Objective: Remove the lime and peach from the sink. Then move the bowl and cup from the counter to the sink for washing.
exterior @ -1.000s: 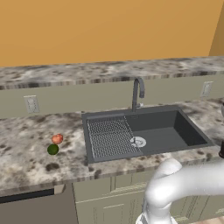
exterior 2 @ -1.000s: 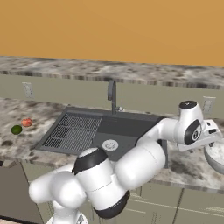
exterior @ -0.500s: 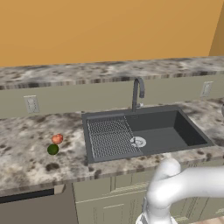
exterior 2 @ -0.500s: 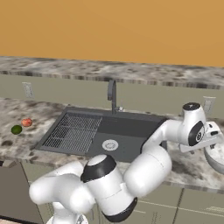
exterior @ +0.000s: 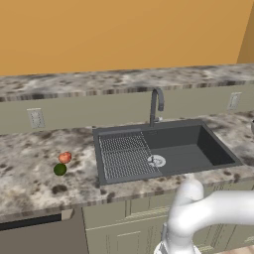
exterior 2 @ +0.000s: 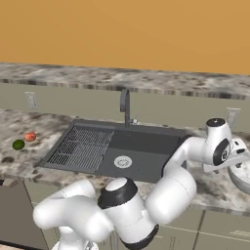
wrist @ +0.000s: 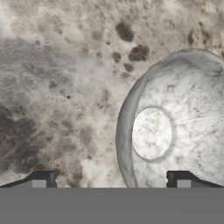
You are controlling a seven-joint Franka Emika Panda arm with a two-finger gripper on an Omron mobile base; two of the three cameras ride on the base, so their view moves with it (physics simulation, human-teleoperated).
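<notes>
sink (exterior: 218,151): we see its basin bare, open from above
faucet (exterior: 156,105): rises at the back rim
bowl (wrist: 175,131): under one fingertip (wrist: 183,180), bare table (wrist: 57,87) beside it

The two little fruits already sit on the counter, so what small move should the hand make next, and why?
Probably shift sideways and lower until the open gripper straddles the rim of the wide silvery-white speckled bowl. In the hand view one fingertip is over the bowl, the other over bare stone counter, and nothing is held.
</notes>
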